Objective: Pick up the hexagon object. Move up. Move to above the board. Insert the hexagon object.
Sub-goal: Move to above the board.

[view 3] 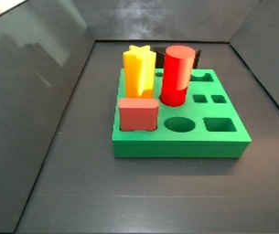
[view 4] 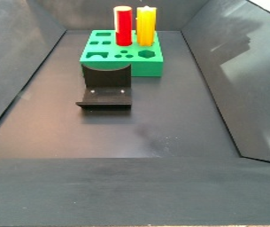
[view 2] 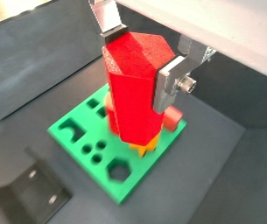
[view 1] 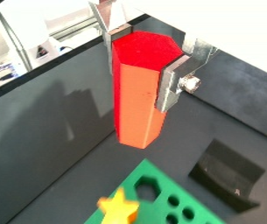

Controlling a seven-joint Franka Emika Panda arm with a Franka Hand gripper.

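My gripper point(view 1: 139, 63) is shut on the hexagon object point(view 1: 142, 87), a tall bright red faceted peg held upright by its top between the silver fingers point(view 1: 171, 86). In a wrist view the gripper point(view 2: 142, 57) holds the peg point(view 2: 133, 92) well above the green board point(view 2: 83, 136), over its far side. The board also shows in a wrist view point(view 1: 161, 194) and in both side views point(view 3: 215, 137) point(view 4: 102, 49). Neither the gripper nor the peg is in the side views.
On the board stand a yellow star peg point(view 3: 136, 71), a round red cylinder point(view 3: 176, 75) and a short reddish-brown cube point(view 3: 136, 114). The dark fixture point(view 4: 105, 93) stands on the floor in front of the board and shows in both wrist views point(view 1: 229, 175) point(view 2: 31, 192). Dark walls enclose the floor.
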